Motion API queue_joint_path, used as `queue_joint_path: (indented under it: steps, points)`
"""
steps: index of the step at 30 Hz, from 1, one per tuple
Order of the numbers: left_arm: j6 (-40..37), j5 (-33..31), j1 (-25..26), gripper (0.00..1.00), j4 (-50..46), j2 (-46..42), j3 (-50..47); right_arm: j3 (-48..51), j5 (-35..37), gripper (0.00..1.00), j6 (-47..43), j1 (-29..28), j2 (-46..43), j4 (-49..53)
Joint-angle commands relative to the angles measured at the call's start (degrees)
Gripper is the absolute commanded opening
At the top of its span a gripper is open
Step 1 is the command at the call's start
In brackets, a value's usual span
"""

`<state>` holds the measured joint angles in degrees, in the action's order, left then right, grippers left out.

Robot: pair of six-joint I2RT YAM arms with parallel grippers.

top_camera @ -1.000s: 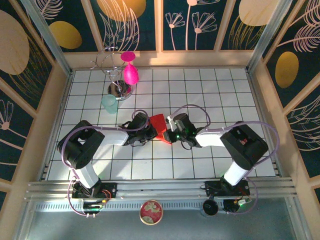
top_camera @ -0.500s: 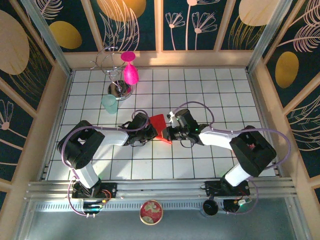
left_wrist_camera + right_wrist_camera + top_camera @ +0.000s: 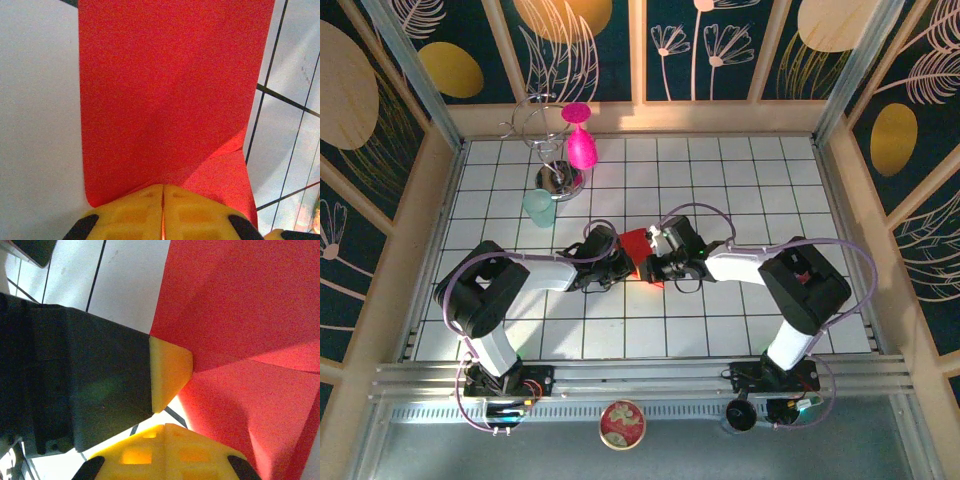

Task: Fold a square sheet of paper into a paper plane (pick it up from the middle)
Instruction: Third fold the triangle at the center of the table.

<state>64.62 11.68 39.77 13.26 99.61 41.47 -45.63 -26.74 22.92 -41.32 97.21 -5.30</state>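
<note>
The square sheet of paper [image 3: 636, 243], bright red and partly folded, sits at the middle of the table between both grippers. In the left wrist view the paper [image 3: 165, 90] stretches away with a crease at lower right. My left gripper [image 3: 162, 187] is shut on its near edge, a thin red line showing between the yellow fingers. From above, the left gripper [image 3: 624, 260] is at the paper's left side and the right gripper [image 3: 656, 268] at its right. In the right wrist view the right gripper [image 3: 165, 426] is shut, its tips just beside the paper [image 3: 240, 300], with the left arm's yellow fingertip [image 3: 170, 367] close ahead.
A magenta goblet [image 3: 580, 140] hangs on a wire stand [image 3: 558, 178] at the back left, with a pale teal cup [image 3: 539, 208] just in front of it. A round tin [image 3: 622, 424] lies on the rail below the table's near edge.
The right arm has reached left to the paper and its gripper has closed. The left gripper has kept its hold and place. Less of the paper shows from above.
</note>
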Motion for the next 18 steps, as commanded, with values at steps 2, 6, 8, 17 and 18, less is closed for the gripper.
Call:
queue_joint_path:
  steps: [2, 6, 8, 17, 18]
  points:
    - [-0.1, -1.66, 0.28, 0.08, -3.59, 2.08, -0.16, -0.7, -0.65, 0.04, -2.24, 0.58, 1.19, 1.83]
    - [-0.11, -1.85, 0.24, 0.08, -3.93, 2.03, 0.02, -0.66, 0.22, 0.04, -3.01, 1.11, 1.73, 2.94]
    - [-0.14, -1.97, 0.27, 0.08, -4.01, 2.14, 0.01, -0.69, 0.7, 0.04, -3.35, 1.39, 2.17, 3.45]
    - [-0.34, -2.45, 0.24, 0.08, -4.65, 2.52, 0.26, -0.51, 1.43, 0.04, -4.4, 1.86, 3.15, 4.31]
    - [-0.36, -2.55, 0.23, 0.08, -4.81, 2.52, 0.27, -0.4, 1.34, 0.04, -4.5, 1.92, 3.16, 4.37]
